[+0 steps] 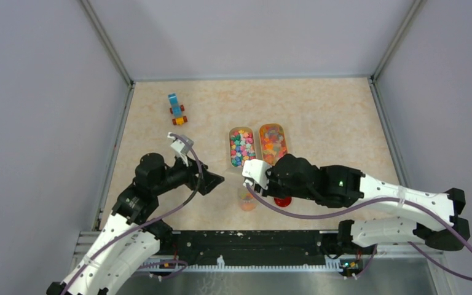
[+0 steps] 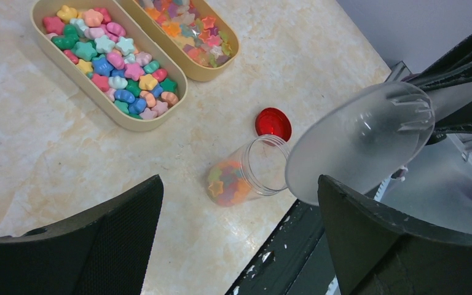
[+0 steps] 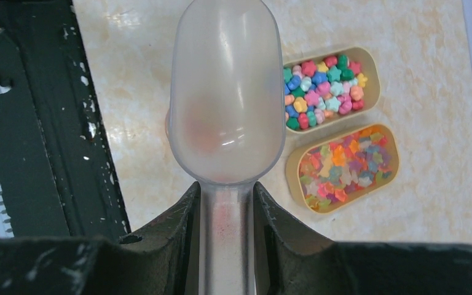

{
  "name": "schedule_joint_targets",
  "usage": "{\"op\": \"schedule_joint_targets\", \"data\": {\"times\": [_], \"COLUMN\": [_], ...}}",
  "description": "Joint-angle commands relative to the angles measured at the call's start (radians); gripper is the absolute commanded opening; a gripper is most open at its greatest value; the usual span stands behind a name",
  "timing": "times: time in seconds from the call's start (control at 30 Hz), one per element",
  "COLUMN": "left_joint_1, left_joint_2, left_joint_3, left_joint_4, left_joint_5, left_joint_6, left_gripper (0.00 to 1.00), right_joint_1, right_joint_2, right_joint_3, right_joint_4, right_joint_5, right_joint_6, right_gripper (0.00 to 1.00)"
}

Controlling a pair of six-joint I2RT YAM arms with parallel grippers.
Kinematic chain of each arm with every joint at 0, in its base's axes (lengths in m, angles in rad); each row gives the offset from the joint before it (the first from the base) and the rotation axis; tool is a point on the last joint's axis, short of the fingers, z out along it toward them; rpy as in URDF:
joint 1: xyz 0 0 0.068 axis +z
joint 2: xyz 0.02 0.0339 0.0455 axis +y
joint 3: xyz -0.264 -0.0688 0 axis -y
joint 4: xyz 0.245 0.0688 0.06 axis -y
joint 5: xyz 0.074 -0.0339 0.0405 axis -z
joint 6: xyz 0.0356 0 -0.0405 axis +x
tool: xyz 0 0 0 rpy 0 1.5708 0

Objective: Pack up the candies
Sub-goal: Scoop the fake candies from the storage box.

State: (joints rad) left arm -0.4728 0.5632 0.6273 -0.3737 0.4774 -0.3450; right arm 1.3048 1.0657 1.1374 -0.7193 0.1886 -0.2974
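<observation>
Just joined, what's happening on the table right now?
The right gripper holds a clear scoop by its handle, at the mouth of an open jar partly filled with candies. The scoop looks empty. The left gripper is open and holds nothing. Two trays hold more; the red lid lies beside the jar.

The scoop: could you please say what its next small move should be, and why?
Probably carry the right gripper over to the candies in a tray: its scoop looks empty, and the jar is only partly filled.
</observation>
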Motion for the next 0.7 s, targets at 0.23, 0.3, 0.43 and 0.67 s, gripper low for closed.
{"op": "schedule_joint_targets", "data": {"times": [0.23, 0.3, 0.43, 0.67], "left_joint_1": [-0.001, -0.001, -0.002, -0.013], "left_joint_2": [-0.106, -0.113, -0.101, -0.081], "left_joint_3": [0.005, 0.006, 0.009, 0.014], "left_joint_4": [-0.006, -0.004, -0.004, -0.008], "left_joint_5": [-0.121, -0.125, -0.115, -0.107], "left_joint_6": [0.001, 0.004, 0.012, 0.016], "left_gripper": [0.99, 0.99, 0.99, 0.99], "right_joint_1": [-0.136, -0.156, -0.195, -0.294], "right_joint_2": [0.018, 0.034, 0.064, 0.069], "right_joint_3": [-0.013, 0.018, 0.070, 0.114], "right_joint_4": [-0.043, -0.082, -0.155, -0.237], "right_joint_5": [0.041, 0.049, 0.070, 0.049], "right_joint_6": [0.163, 0.191, 0.251, 0.333], "right_gripper": [0.00, 0.00, 0.00, 0.00]}}
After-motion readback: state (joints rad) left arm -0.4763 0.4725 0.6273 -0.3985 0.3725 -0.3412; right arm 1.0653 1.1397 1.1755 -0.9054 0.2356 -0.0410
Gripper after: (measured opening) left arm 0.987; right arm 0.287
